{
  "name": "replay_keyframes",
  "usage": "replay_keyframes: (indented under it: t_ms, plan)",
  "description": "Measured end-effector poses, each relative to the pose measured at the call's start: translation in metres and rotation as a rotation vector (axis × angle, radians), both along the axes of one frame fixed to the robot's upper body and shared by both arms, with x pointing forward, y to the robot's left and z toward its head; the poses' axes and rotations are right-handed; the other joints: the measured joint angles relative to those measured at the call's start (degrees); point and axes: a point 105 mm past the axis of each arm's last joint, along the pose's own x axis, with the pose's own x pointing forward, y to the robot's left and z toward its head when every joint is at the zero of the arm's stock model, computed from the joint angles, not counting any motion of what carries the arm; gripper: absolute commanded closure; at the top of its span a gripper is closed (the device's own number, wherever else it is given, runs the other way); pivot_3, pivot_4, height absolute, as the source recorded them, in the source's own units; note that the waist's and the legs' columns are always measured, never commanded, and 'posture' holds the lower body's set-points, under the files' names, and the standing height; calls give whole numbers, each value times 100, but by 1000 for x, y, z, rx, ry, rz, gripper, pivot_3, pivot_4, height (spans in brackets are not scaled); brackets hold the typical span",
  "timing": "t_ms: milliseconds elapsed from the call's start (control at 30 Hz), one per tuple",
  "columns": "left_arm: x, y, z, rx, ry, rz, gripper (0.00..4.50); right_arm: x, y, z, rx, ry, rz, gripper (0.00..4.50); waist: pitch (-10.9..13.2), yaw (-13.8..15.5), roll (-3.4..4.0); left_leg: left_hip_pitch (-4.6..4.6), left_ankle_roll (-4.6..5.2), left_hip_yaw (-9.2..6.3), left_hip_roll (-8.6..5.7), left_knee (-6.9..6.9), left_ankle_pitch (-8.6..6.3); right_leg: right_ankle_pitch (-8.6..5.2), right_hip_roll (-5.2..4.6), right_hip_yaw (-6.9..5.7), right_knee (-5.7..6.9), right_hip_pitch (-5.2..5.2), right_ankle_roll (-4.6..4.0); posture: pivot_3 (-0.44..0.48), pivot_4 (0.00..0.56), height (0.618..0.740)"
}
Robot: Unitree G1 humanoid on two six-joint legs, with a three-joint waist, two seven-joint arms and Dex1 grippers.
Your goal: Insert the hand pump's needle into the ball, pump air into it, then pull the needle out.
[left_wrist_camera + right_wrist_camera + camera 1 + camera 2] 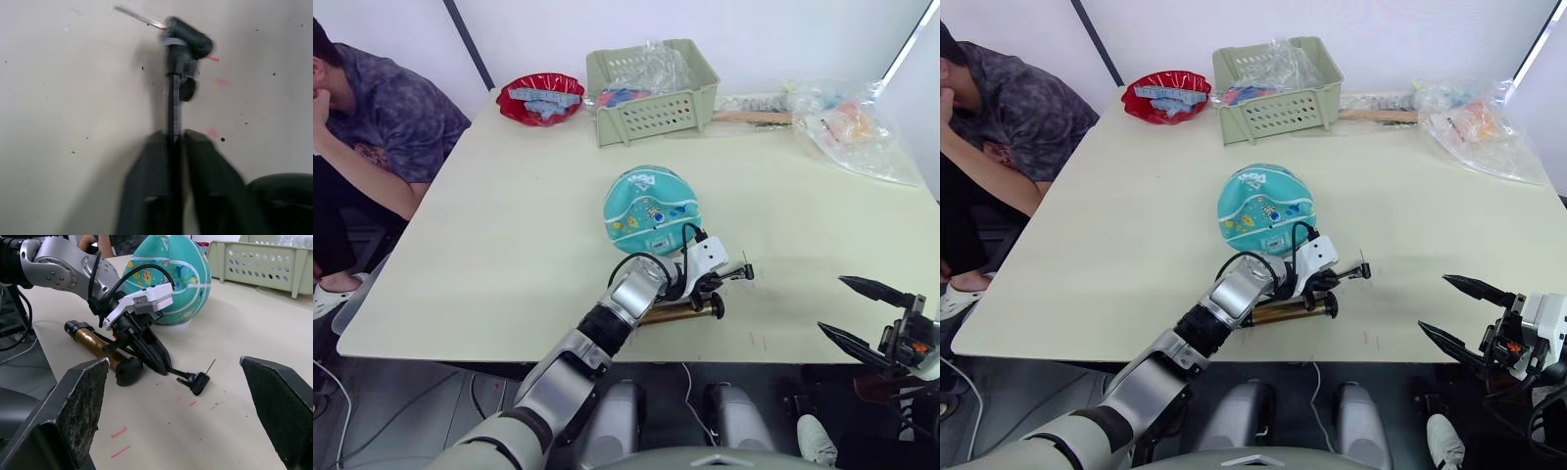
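Note:
The teal-blue ball (651,211) with cartoon prints rests mid-table. Just in front of it lies the brass-gold hand pump (677,313), its black T-handle end pointing right. My left gripper (721,285) is shut on the pump's thin black hose (174,105), a little behind the black fitting. The needle (139,17) sticks out of that fitting, low over the table and to the right of the ball, apart from it. My right gripper (832,305) hangs open off the table's front right edge, holding nothing, with the needle (210,366) ahead of it.
A green slotted basket (651,93) with bagged items stands at the back. A red bowl (540,98) sits to its left and clear plastic bags (852,127) lie at the back right. A seated person (372,117) leans at the table's left side.

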Motion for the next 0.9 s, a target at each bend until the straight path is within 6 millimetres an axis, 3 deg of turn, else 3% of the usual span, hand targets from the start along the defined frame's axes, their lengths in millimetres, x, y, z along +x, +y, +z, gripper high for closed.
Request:
replay_keyframes:
  t_ms: [333, 533, 633, 800, 900]
  plan:
    - [1, 3, 3, -32, -27, -4, 4459, 9, 3, 1, 96, -13, -79, 0, 0, -9, 1, 0, 0, -3, 2, 0, 0, 0, 0, -1, 1, -1, -1, 0, 150, 740]
    - [-1, 1, 31, -191, -73, -37, 4459, 31, 6, 6, 201, 8, -208, 0, 0, 0, 2, -3, 0, -3, 2, 0, 0, -3, -1, -2, 1, -2, -7, 0, 150, 740]
    - [-7, -1, 50, -291, -76, -75, 4459, 40, 9, 6, 270, 87, -272, 0, -1, 0, 3, -4, 0, -5, 2, 0, 0, -3, -2, -2, 1, -2, -8, 0, 150, 740]
    - [-16, -4, 50, -333, -42, -110, 4459, 48, 20, -1, 339, 239, -292, 0, -1, -7, 3, -4, 0, -4, 2, 0, 0, -3, -1, -3, 2, -2, -9, 0, 150, 740]
    - [-20, -8, 56, -366, -34, -130, 4459, 59, 27, 7, 424, 294, -311, 0, -1, -11, 3, -4, 1, -5, 2, 0, 0, -3, -1, -3, 2, -2, -9, 0, 150, 740]
